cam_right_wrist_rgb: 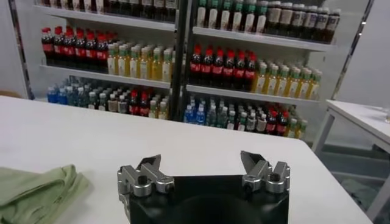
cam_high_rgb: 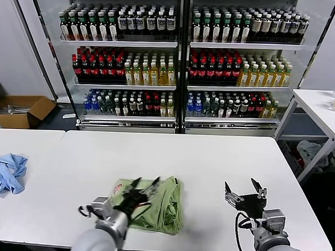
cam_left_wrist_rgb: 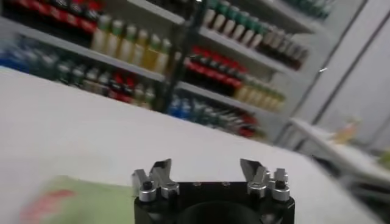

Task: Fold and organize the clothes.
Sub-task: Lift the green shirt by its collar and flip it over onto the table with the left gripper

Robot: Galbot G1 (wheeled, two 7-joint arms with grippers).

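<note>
The light green polo shirt [cam_high_rgb: 159, 206] lies folded into a compact bundle near the front edge of the white table [cam_high_rgb: 210, 161], its red print showing at the left end. My left gripper [cam_high_rgb: 145, 185] moves quickly, well above the bundle, open and holding nothing. In the left wrist view the left gripper [cam_left_wrist_rgb: 206, 168] has its jaws spread wide over bare table, with the shirt [cam_left_wrist_rgb: 73, 201] off to one side. My right gripper [cam_high_rgb: 246, 188] stands open to the right of the shirt, apart from it. The right gripper [cam_right_wrist_rgb: 201, 163] is empty in its own view, and the shirt [cam_right_wrist_rgb: 33, 195] shows as a corner.
A crumpled light blue cloth [cam_high_rgb: 5, 173] lies on the adjoining table at the far left. Drink-filled shelves [cam_high_rgb: 181, 59] stand behind the table. A second white table [cam_high_rgb: 324, 110] is at the right, and a cardboard box [cam_high_rgb: 21, 109] sits on the floor at the back left.
</note>
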